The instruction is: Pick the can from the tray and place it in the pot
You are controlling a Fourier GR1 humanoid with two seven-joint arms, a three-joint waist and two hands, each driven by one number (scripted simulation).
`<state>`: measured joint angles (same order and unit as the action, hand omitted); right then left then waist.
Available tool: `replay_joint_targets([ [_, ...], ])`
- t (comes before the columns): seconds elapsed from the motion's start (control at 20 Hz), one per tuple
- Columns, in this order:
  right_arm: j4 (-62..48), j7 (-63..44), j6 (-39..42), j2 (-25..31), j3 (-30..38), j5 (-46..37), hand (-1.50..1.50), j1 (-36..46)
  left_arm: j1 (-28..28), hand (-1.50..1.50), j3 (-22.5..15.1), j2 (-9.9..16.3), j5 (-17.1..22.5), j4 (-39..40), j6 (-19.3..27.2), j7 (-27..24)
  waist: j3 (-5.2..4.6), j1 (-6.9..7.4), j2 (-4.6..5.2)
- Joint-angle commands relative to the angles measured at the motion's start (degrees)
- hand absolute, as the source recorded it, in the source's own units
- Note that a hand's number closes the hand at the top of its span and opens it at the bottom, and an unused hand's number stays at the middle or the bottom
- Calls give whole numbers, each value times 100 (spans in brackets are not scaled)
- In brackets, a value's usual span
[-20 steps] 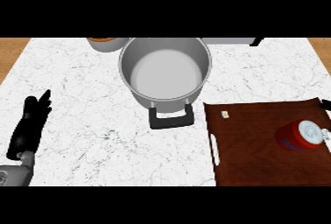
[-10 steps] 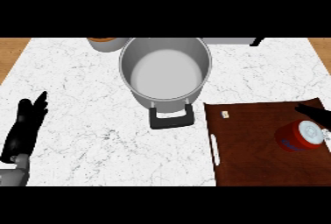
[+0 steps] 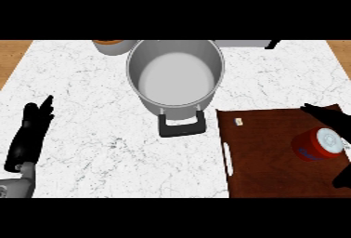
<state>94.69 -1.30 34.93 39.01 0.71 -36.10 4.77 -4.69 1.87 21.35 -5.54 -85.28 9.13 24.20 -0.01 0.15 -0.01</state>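
Right hand [image 3: 328, 117], black fingers spread wide, flanks our red cylindrical can with a white lid [image 3: 318, 144], upright on the dark brown tray [image 3: 274, 158]. We judge it light, stiff and smooth; grasp its sides. Beyond sits the grey metal pot [image 3: 176, 76]. Left hand [image 3: 29, 135] rests open.

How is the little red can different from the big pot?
The can is red with a white top, while the pot is plain grey metal. The can is much smaller than the pot. The can sits on the dark brown tray, while the pot sits on the white counter. The pot has a black handle; the can has none. Both are round.
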Motion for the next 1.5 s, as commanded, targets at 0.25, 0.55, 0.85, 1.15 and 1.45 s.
replay_joint_targets([
  [0.25,-983,348,-44,-402,-124,-781,-150,394,-41,0,329,-76,-78,153,-364,-74,2,9,3],
  [0.55,-908,341,221,-614,69,-916,-150,339,-113,0,278,-412,-424,82,-202,-41,1,-11,0],
  [0.85,-1121,858,12,-545,213,-1142,-150,41,-293,0,522,-338,-423,262,-382,-32,1,-25,-1],
  [1.15,-2096,982,-254,-855,104,-1483,-150,728,-412,0,626,-512,-520,965,-362,-639,0,-13,7],
  [1.45,-1736,1422,-1083,-1031,-1,-1737,150,243,-289,0,616,-465,-592,331,-412,-196,2,-30,1],
])
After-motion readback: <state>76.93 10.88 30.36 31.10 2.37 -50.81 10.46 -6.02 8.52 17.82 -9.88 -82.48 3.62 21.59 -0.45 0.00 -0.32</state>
